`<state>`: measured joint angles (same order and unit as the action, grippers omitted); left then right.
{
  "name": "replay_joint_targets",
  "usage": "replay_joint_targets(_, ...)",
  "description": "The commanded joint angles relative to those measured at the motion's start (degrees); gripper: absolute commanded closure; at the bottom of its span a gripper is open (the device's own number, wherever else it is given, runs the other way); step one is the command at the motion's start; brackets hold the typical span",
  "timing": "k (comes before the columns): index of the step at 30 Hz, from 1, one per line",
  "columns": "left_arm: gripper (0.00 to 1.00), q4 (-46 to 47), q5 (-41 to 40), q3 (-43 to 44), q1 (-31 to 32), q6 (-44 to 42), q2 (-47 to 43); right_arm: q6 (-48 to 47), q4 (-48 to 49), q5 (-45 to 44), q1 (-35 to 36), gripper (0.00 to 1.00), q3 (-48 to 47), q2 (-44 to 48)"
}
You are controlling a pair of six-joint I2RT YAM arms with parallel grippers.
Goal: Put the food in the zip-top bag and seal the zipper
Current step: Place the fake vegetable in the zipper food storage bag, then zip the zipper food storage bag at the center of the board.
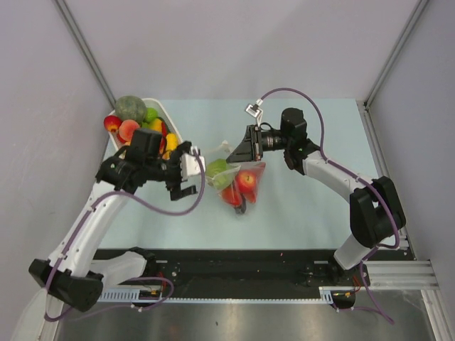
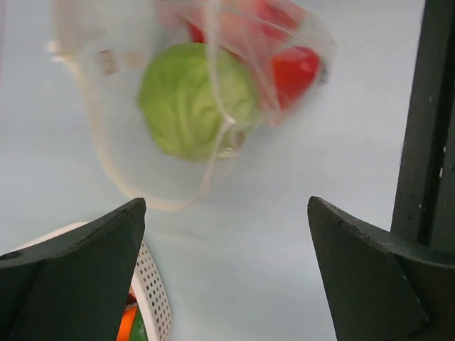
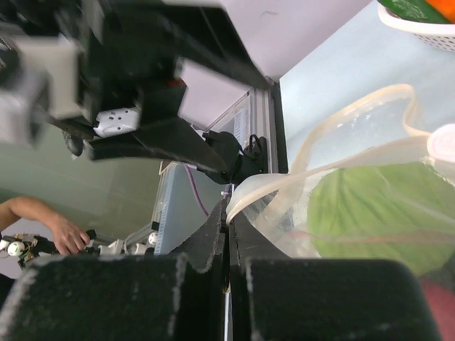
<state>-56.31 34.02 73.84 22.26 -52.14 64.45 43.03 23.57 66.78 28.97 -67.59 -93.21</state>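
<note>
The clear bag [image 1: 238,183] hangs at the middle of the table [image 1: 313,213], its lower end touching the pale blue top. The right gripper [image 1: 242,158] is clenched on the bag's upper edge; in the right wrist view its two dark fingers [image 3: 206,245] press together on the zipper strip [image 3: 341,114], which loops away slack, so the mouth gapes unsealed. Inside the bag sit a green round fruit [image 2: 195,99] and red pieces [image 2: 295,71].

The left gripper [image 1: 186,175] is released, jaws spread wide, holding nothing. It hovers just beside the bag's mouth, between the bag and the white basket [image 1: 165,112]. The basket stands at the table's far left corner, piled with more toy food [image 1: 130,106]; the left arm covers its near end. A purple cable [image 1: 201,195] droops from that arm close to the bag. Beyond the table edge, a person's arm [image 3: 50,220] shows.
</note>
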Motion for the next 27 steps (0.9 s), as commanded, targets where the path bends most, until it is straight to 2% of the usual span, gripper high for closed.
replay_joint_targets(1,0.03,5.12,-0.09,-9.23,1.91,-14.04,-4.23,1.62,6.92,3.17,0.65,1.00,-1.14,1.36)
replay_joint_targets(4,0.07,10.24,-2.73,-10.30,1.91,-10.90,-4.33,0.14,5.27,3.09,1.00,1.00,-1.31,1.71)
replay_joint_targets(6,0.10,10.17,-1.51,-7.07,1.21,-7.55,-2.31,-1.88,2.98,2.83,1.00,1.00,-1.58,1.98)
replay_joint_targets(9,0.14,9.81,3.40,-3.28,-0.99,3.76,-0.03,-5.40,-0.71,2.47,1.18,1.00,-2.02,2.24)
replay_joint_targets(10,0.15,13.21,3.77,-3.44,-1.43,12.24,-0.11,-6.54,-2.11,2.39,1.18,1.00,-2.10,2.24)
replay_joint_targets(13,0.15,21.04,0.26,-8.17,-2.13,25.54,-1.51,-7.95,-3.35,2.39,1.26,1.00,-2.28,2.33)
replay_joint_targets(17,0.14,26.25,-6.32,-15.03,-2.22,32.01,-0.56,-9.89,-5.20,2.65,1.35,1.00,-2.98,2.77)
replay_joint_targets(22,0.15,26.70,-14.76,-13.47,-3.19,37.37,7.95,-12.52,-8.36,3.09,1.35,1.00,-3.25,3.91)
replay_joint_targets(25,0.20,24.85,-11.79,-12.32,-5.21,40.97,11.65,-14.90,-10.65,2.91,1.35,1.00,-3.34,4.61)
replay_joint_targets(27,0.29,23.02,-8.90,-12.06,-5.30,42.73,12.63,-15.86,-11.61,2.48,1.35,1.00,-3.34,4.96)
